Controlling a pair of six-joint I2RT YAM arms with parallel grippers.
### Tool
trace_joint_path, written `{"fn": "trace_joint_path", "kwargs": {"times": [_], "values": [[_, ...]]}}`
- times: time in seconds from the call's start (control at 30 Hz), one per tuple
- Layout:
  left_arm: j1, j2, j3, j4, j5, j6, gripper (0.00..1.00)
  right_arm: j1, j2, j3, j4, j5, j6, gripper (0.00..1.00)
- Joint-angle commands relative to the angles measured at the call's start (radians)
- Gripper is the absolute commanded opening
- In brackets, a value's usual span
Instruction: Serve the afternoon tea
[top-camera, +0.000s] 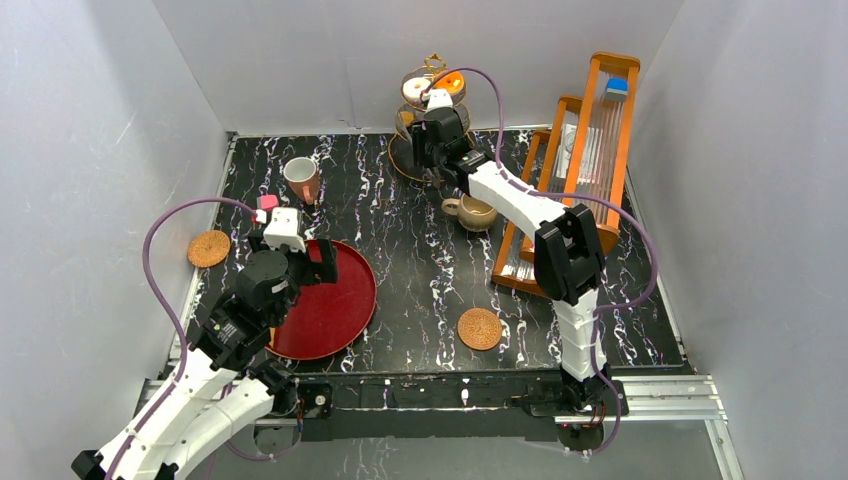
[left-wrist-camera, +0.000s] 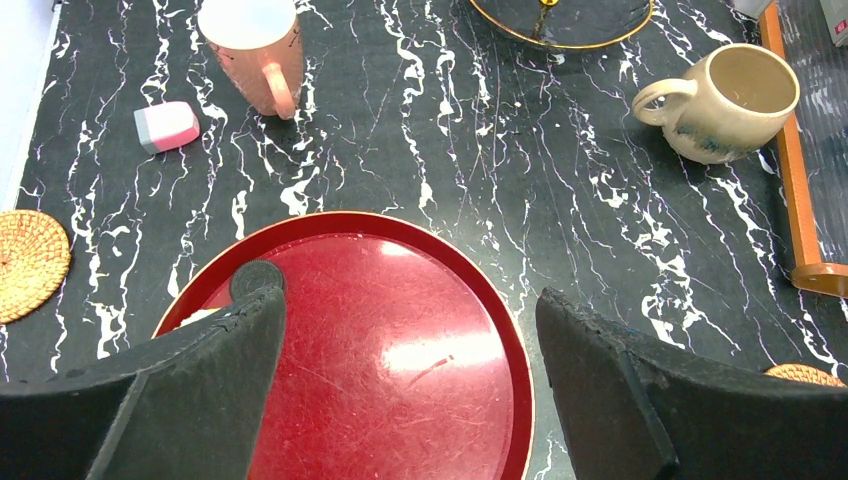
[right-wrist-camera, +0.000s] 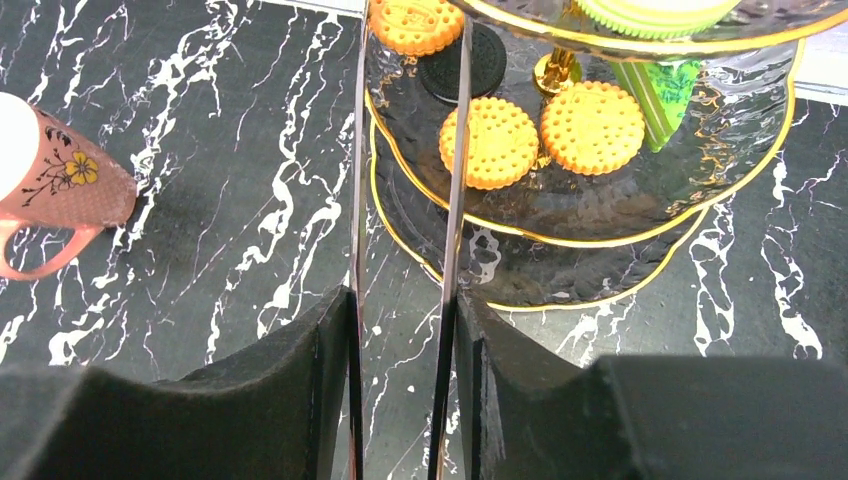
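The gold three-tier stand (top-camera: 405, 120) stands at the back. In the right wrist view a tier (right-wrist-camera: 640, 225) carries round orange cookies (right-wrist-camera: 592, 127) and a dark cookie (right-wrist-camera: 480, 70). My right gripper (right-wrist-camera: 400, 300) (top-camera: 437, 125) holds the black tongs (right-wrist-camera: 455, 180). Their two blades reach over that tier, with one orange cookie (right-wrist-camera: 415, 22) between them. My left gripper (left-wrist-camera: 408, 300) (top-camera: 318, 262) is open and empty above the red tray (left-wrist-camera: 400, 300). A dark cookie (left-wrist-camera: 255, 275) lies on the tray by the left finger. A pink flowered mug (left-wrist-camera: 255, 45) and a beige mug (left-wrist-camera: 725, 100) stand on the table.
A pink and white eraser (left-wrist-camera: 166, 126) lies left of the pink mug. Woven coasters lie at the left edge (top-camera: 208, 248) and front centre (top-camera: 479, 328). A tall orange wooden rack (top-camera: 590, 150) stands at the right, close to the beige mug (top-camera: 472, 211).
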Motion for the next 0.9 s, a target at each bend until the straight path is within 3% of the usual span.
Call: {"fn": "trace_joint_path", "kwargs": {"times": [0.0, 0.33, 0.87], "values": [[-0.004, -0.014, -0.004, 0.008, -0.011, 0.009, 0.93, -0.01, 0.01, 0.096, 0.076, 0.032, 0.017, 0.48], [-0.004, -0.011, -0.004, 0.007, -0.015, 0.009, 0.93, -0.013, -0.009, 0.075, 0.06, 0.016, 0.004, 0.54], [-0.004, -0.017, -0.007, 0.005, -0.025, 0.009, 0.93, -0.012, -0.113, -0.011, 0.034, -0.066, -0.034, 0.5]]}}
